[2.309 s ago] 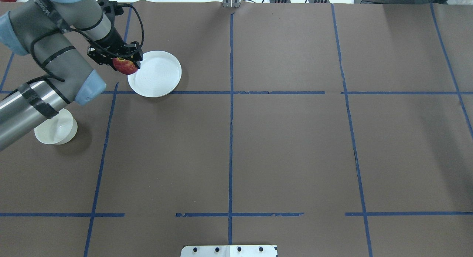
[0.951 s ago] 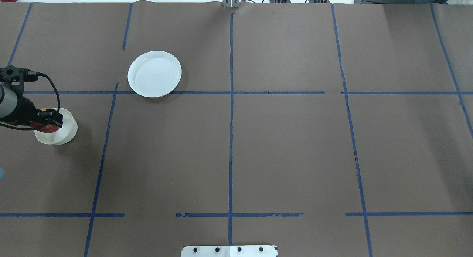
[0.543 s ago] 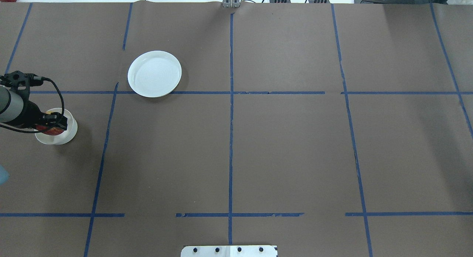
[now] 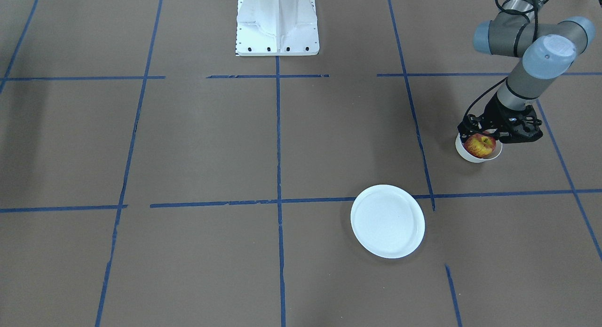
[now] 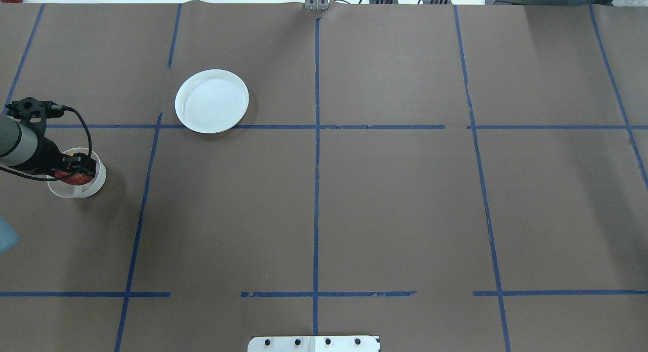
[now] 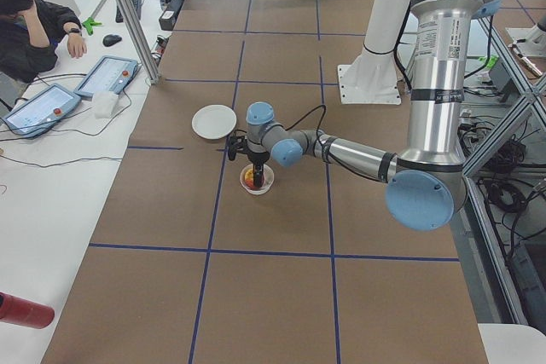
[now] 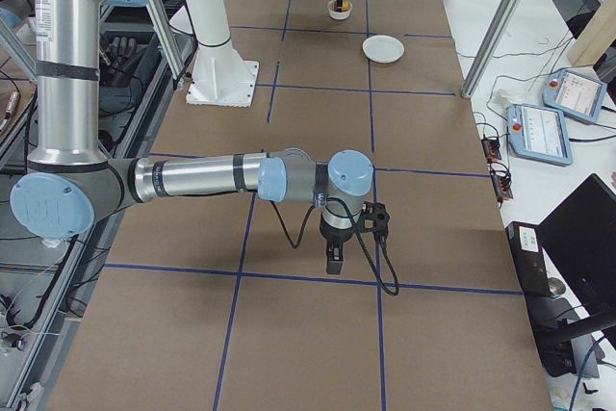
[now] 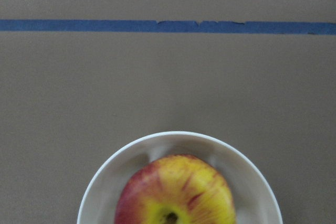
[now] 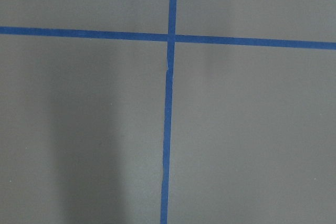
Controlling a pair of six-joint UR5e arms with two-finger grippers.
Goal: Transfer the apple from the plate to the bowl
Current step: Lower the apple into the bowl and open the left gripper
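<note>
The red and yellow apple [image 4: 479, 145] sits low inside the small white bowl [image 4: 470, 155] at the table's left side. My left gripper [image 4: 481, 138] stands straight over the bowl with its fingers on either side of the apple, open. The left wrist view shows the apple [image 8: 176, 192] within the bowl's wall [image 8: 105, 182]. The overhead view shows the apple [image 5: 76, 179] and the bowl [image 5: 76, 191] under the gripper. The wide white plate [image 5: 211, 101] lies bare, farther from the robot than the bowl. My right gripper [image 7: 332, 262] shows only in the exterior right view, empty, and I cannot tell whether it is open or closed.
The robot's white base [image 4: 277, 21] stands at the table's near-middle edge. Blue tape lines [image 5: 316, 164] cross the brown table cover. An operator [image 6: 34, 27] and tablets [image 6: 107, 76] are on a side desk beyond the plate.
My left gripper carried the apple from the plate's edge to the bowl, then shifted slightly right and lowered it into the bowl. The plate has not moved.
</note>
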